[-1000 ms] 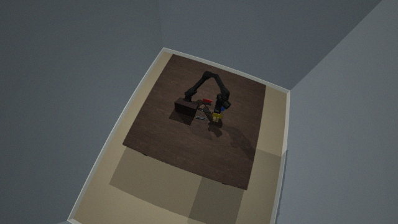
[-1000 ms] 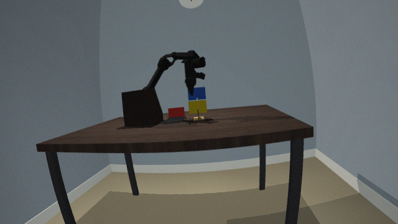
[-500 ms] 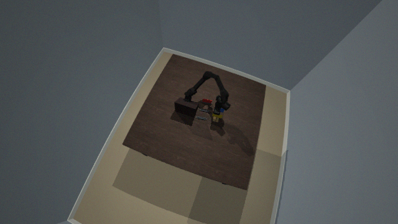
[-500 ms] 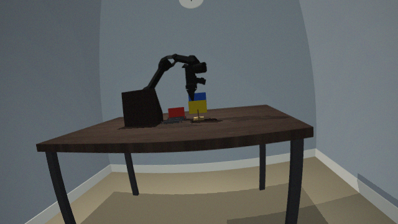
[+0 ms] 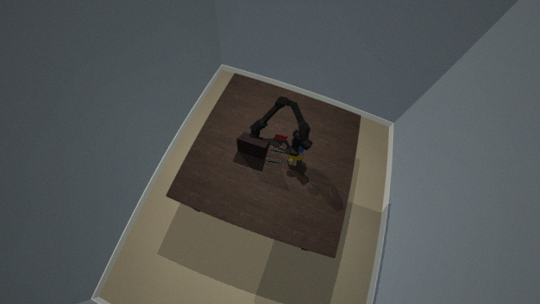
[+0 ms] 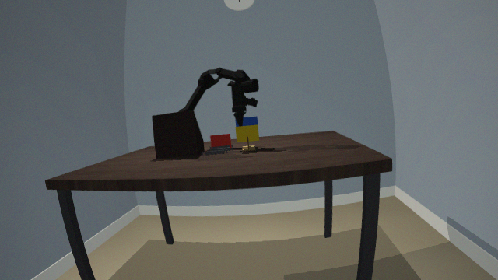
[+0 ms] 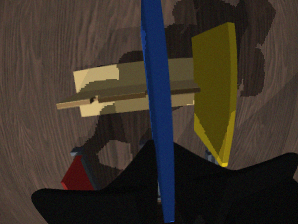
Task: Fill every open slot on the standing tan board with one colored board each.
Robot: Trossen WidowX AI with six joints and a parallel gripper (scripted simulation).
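Well, blue board point(image 5: 301, 149) point(image 6: 250, 120) point(image 7: 159, 90): upright in the claw point(image 5: 294, 153) point(image 6: 240, 124) point(image 7: 157, 144), crosswise above the middle of the tan board point(image 5: 292, 162) point(image 6: 248, 142) point(image 7: 75, 103)
Claw: clamped on the blue board
Blue board's handling: probably light and stiff, its smooth faces perhaps prone to twisting or slipping if it lands off the slot
Where to grip: high on the two flat faces, near mid-width, so the notch stays free and the push goes straight down
Yellow board point(image 5: 296, 157) point(image 6: 249, 134) point(image 7: 215, 75): crosswise at one end of the tan board, looks seated; I'd keep the fingers off it
Red board point(image 5: 281, 137) point(image 6: 220, 140) point(image 7: 77, 175): upright near the arm's base, likely next
Tan board's middle slot: hidden under the blue board in the wrist view; the notch near the other end shows
Blue board's notch: out of sight, so I can't tell its alignment
Blue board's lower part: behind the yellow board from the side
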